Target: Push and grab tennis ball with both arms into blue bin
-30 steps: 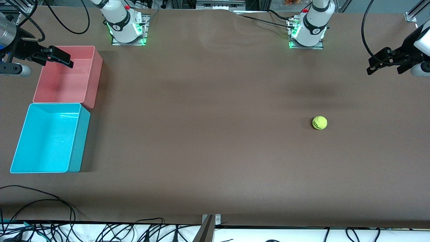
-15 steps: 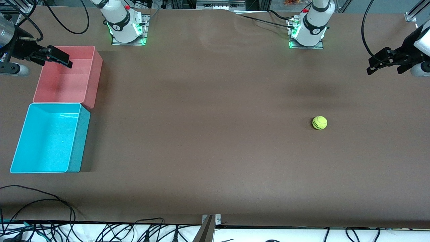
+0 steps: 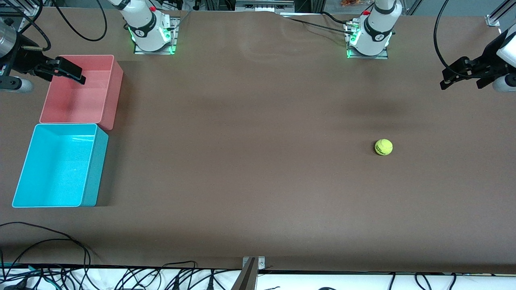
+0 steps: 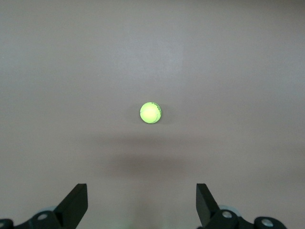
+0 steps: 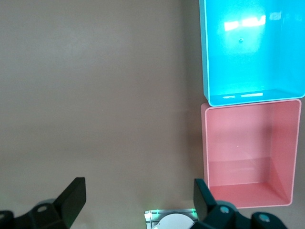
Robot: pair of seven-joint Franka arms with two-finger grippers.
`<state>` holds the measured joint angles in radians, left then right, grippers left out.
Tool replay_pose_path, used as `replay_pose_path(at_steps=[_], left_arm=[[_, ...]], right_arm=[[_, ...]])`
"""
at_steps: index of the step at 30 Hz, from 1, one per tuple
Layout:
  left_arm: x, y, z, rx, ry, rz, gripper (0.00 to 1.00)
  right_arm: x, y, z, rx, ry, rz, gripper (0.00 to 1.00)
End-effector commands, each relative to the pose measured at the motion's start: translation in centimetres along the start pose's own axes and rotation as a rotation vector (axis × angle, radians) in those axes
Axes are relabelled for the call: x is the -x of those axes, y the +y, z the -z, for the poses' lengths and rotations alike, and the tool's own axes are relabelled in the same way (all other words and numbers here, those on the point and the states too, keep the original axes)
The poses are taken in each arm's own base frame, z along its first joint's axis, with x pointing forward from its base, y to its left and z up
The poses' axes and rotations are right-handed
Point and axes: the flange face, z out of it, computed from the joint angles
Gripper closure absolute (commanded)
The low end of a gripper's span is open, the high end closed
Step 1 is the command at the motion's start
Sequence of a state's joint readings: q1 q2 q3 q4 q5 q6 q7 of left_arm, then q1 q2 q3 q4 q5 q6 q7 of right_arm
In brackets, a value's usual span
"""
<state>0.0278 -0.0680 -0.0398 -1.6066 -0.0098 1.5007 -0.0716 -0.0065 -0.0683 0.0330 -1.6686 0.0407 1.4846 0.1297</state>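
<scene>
From the front camera, the small fuzzy yellow-green tennis ball [image 3: 383,147] sits alone on the brown table [image 3: 250,161] toward the left arm's end, well apart from the bright cyan-blue rectangular plastic bin [image 3: 60,165] at the right arm's end; a pink-red plastic tub [image 3: 82,90] of similar size touches the blue bin's farther side. The left claw [image 3: 457,74] hangs in the air over the table's edge at its own end, jaws spread and holding nothing, and the right claw [image 3: 66,69] hangs over the pink-red tub's rim, also spread and empty. The likely trouble here is distance: a push strong enough to send the ball across could make it roll off course, or into the pink-red tub, since the 2 containers sit pressed together. In the left wrist view the ball [image 4: 150,113] lies centred ahead of the 2 open fingers [image 4: 76,202], so the line-up looks fair, but a round ball struck off-centre would squirt sideways. In the right wrist view the blue bin [image 5: 206,52] and the pink-red tub [image 5: 204,157] show rim to rim, with the open claw's fingers [image 5: 71,195] framing bare table; no ball appears there, so this arm must wait for it, and a late catch would let it roll past.
</scene>
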Motion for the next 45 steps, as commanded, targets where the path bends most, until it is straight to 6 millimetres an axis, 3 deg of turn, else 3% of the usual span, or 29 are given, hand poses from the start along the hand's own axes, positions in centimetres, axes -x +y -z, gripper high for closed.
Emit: replay_pose_path(at_steps=[1,20,24,31,32,33,34,37,41,45], left_arm=[[-0.3,0.0,0.7,0.017,-0.003,-0.005,0.0],[-0.4,-1.1,0.6,0.007,-0.002,-0.047,0.0],[-1.0,-2.4,-0.1,0.011,-0.005,-0.024,0.0],[-1.0,-2.6,-0.5,0.014,-0.017,-0.022,0.0],[-1.0,-2.6,-0.5,0.014,-0.017,-0.025,0.08],[-0.8,-2.5,-0.4,0.013,-0.016,-0.03,0.3],[-0.7,-2.5,-0.4,0.009,-0.017,-0.039,0.45],[-0.6,-2.4,-0.7,0.008,-0.022,-0.08,0.77],[-0.6,-2.6,-1.6,0.009,-0.037,-0.098,1.0],[-0.7,-2.6,-1.8,0.007,-0.035,-0.096,1.0]], right_arm=[[-0.4,0.1,0.1,0.014,0.004,-0.004,0.0],[-0.5,0.1,-0.4,0.016,-0.011,-0.004,0.0],[-0.5,0.2,-0.5,0.017,-0.014,-0.006,0.0],[-0.4,0.3,-0.4,0.018,-0.015,-0.007,0.0],[-0.4,0.2,-0.4,0.018,-0.017,-0.006,0.0],[-0.4,0.3,-0.4,0.018,-0.015,-0.007,0.0],[-0.4,0.3,-0.4,0.018,-0.015,-0.007,0.0],[-0.4,0.3,-0.4,0.018,-0.015,-0.007,0.0],[-0.4,0.3,-0.4,0.018,-0.017,-0.006,0.0],[-0.4,0.2,-0.4,0.018,-0.017,-0.006,0.0]])
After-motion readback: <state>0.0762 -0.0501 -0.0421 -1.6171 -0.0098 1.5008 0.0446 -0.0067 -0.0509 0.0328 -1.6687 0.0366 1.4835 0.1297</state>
